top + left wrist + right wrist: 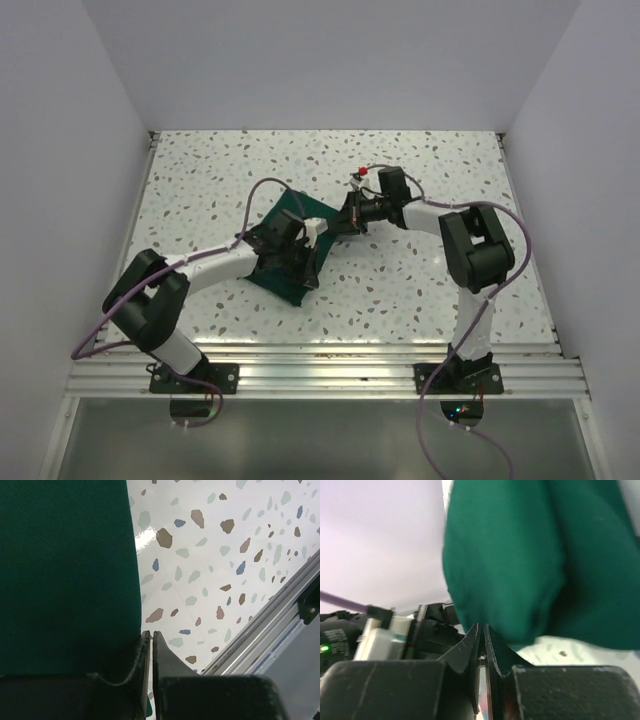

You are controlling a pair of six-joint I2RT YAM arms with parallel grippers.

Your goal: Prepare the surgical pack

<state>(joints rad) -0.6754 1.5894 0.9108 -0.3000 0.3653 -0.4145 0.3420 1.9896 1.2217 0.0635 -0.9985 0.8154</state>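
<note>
- The green cloth point(288, 283) lies near the middle of the table point(420, 290), between the two arms. It is a small diamond shape, not a flat open sheet.
- The left claw point(151, 642) is pressed together on the cloth's edge and seems to pinch a thin bit of it.
- The right claw point(483, 632) is pressed together on a bunched corner of the cloth, held up off the table.
- Anything wrapped inside the cloth is hidden.
- My guess is that the wrapping is well along, with one flap in hand.
- That corner has yet to be laid over and flattened, and both claws have yet to let go.
</note>
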